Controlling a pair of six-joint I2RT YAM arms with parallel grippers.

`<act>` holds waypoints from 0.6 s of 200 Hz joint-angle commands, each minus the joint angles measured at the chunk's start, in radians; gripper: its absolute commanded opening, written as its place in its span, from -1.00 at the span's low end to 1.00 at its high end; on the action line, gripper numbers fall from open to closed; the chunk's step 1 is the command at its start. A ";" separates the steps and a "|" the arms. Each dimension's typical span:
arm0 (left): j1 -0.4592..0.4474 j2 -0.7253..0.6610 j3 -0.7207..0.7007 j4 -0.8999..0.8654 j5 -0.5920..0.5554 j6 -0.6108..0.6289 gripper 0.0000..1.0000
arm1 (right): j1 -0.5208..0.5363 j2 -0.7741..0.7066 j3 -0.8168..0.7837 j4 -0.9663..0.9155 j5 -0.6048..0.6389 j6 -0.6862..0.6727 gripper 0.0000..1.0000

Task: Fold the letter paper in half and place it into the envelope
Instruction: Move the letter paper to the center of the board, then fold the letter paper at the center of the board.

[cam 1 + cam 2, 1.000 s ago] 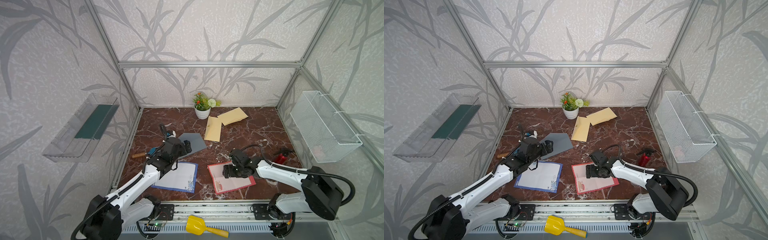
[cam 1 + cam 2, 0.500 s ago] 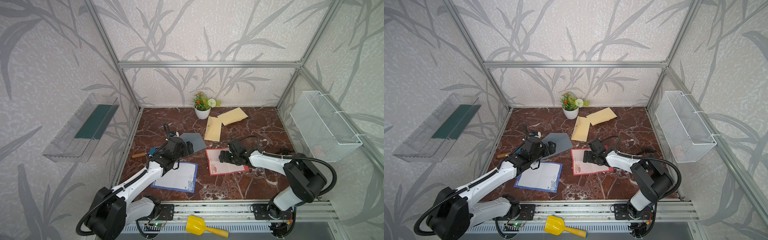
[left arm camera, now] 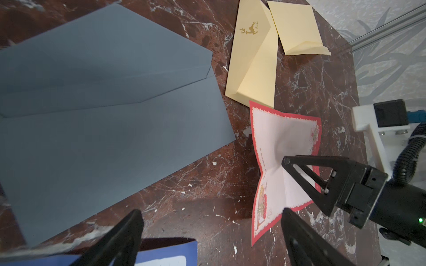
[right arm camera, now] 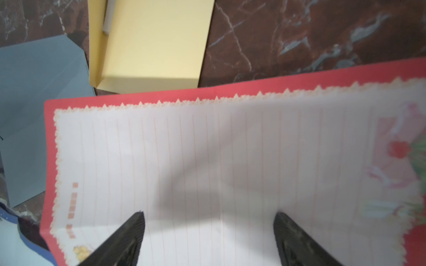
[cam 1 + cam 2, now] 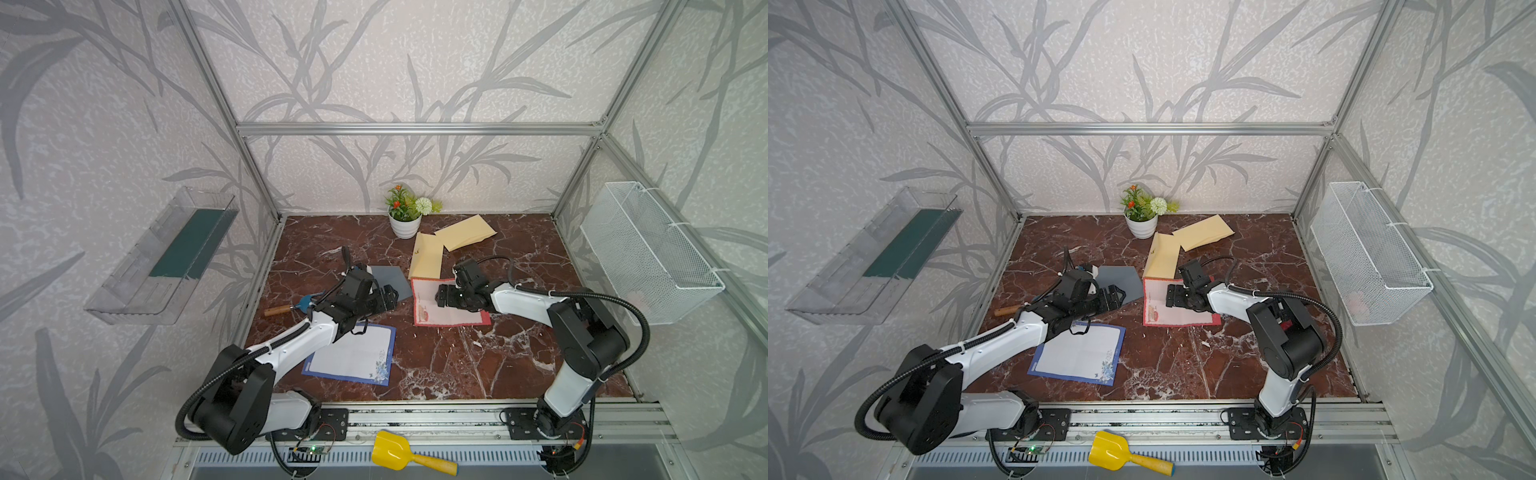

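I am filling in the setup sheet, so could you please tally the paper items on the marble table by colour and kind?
Red-bordered letter paper: 1
Blue-bordered letter paper: 1
Grey envelope: 1
Yellow envelope with gold deer and plain yellow envelope: 2
Total: 5

Bystanders around the marble tabletop [image 5: 519, 345]
A potted plant [image 5: 404, 224] stands by the back wall, a wooden-handled tool [image 5: 277, 310] lies near the left edge, and a yellow scoop [image 5: 395, 453] rests on the front rail. A white wire basket [image 5: 648, 249] and a clear shelf [image 5: 124, 291] hang on opposite side walls.
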 commanded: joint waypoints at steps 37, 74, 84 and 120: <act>-0.037 0.150 0.120 0.089 0.135 0.019 0.75 | -0.060 -0.200 -0.020 -0.161 -0.066 -0.092 0.76; -0.064 0.235 0.154 0.100 0.148 0.028 0.69 | -0.128 -0.281 -0.109 -0.194 -0.111 -0.107 0.76; -0.067 0.259 0.160 0.106 0.151 0.028 0.68 | -0.147 -0.298 -0.135 -0.196 -0.128 -0.107 0.76; -0.067 0.330 0.203 0.097 0.156 0.051 0.63 | -0.170 -0.320 -0.190 -0.187 -0.141 -0.108 0.75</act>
